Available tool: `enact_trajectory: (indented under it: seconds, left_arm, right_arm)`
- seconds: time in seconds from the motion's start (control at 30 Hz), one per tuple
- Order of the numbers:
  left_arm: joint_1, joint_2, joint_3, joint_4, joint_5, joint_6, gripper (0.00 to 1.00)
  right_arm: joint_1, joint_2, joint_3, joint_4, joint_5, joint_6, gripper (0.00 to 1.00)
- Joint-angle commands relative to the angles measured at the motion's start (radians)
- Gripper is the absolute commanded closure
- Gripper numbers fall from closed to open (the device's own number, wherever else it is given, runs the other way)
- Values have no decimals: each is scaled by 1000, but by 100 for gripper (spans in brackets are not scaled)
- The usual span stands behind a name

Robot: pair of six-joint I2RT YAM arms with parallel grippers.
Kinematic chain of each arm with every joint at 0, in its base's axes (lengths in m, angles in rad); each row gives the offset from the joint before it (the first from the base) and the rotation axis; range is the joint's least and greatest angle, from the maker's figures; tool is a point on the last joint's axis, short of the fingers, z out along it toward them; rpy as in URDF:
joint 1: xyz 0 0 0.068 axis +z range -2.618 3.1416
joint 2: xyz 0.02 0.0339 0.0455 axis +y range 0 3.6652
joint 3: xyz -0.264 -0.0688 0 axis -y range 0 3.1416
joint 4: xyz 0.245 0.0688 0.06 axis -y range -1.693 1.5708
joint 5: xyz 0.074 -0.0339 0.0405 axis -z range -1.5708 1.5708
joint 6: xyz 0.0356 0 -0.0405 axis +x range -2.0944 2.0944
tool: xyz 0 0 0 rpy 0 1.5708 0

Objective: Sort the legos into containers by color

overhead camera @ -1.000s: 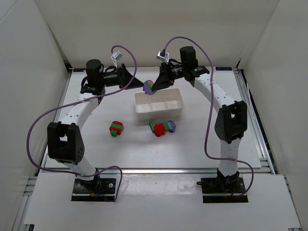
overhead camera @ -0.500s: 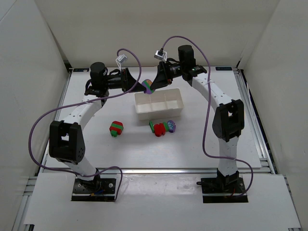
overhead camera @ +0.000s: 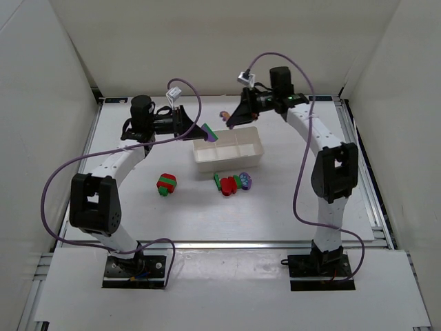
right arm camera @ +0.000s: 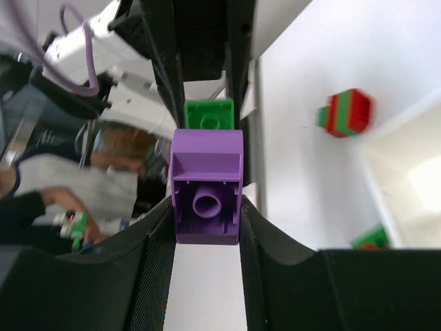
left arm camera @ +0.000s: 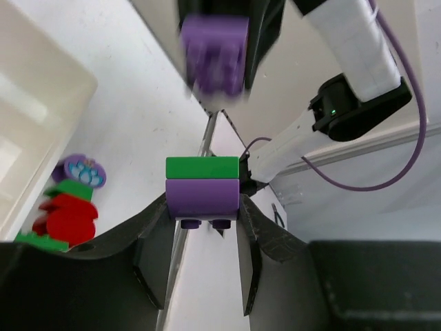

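The white tray (overhead camera: 231, 164) lies well below both hands, so they must come down a good way before the drop. Each hand should come low over its own compartment before letting go, purple apart from green. The left gripper (left arm camera: 202, 207) is clamped on a green-on-purple pair (left arm camera: 202, 187), which I judge needs splitting first. The right gripper (right arm camera: 207, 207) pinches a single purple brick (right arm camera: 207, 186), its hollow underside towards the wrist camera.

The tray looks like thin, glossy plastic with low walls. The bricks are hard, smooth, square-edged and studded. From above, the single brick is a mere speck, probably at the right fingertips. Loose stacks (overhead camera: 232, 183) sit just past the tray, well below both hands.
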Motion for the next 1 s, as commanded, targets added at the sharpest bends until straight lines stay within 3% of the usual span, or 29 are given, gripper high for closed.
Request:
enact_trajectory:
  seconds: [0.0,0.23,0.3,0.4,0.47,0.63,0.77,0.97]
  left_arm:
    - [20,-80,-24,-186,20,142,90]
    - [-30,-63,31,-497,-120,467,90]
    - [-46,-31,106,-562,-207,519,90]
    - [-46,38,185,-605,-310,539,90]
    - [-55,46,215,-628,-385,564,90]
    - [-46,26,240,-627,-538,565,90]
    - [-18,-28,235,-636,-618,588,90]
    - [60,-68,228,-666,-648,594,90]
  right_arm:
    - [-164,-99,-19,-103,33,-115,100]
    - [-293,-171,-75,-244,85,-251,100]
    - [-290,-199,-71,-388,131,-416,100]
    - [-263,-243,-100,-507,325,-567,100]
    - [-244,-263,-135,-516,417,-580,100]
    - [-85,-276,-195,-461,706,-535,100]
    - [20,-178,-126,-413,803,-405,100]
    - [72,-12,-22,-380,896,-276,100]
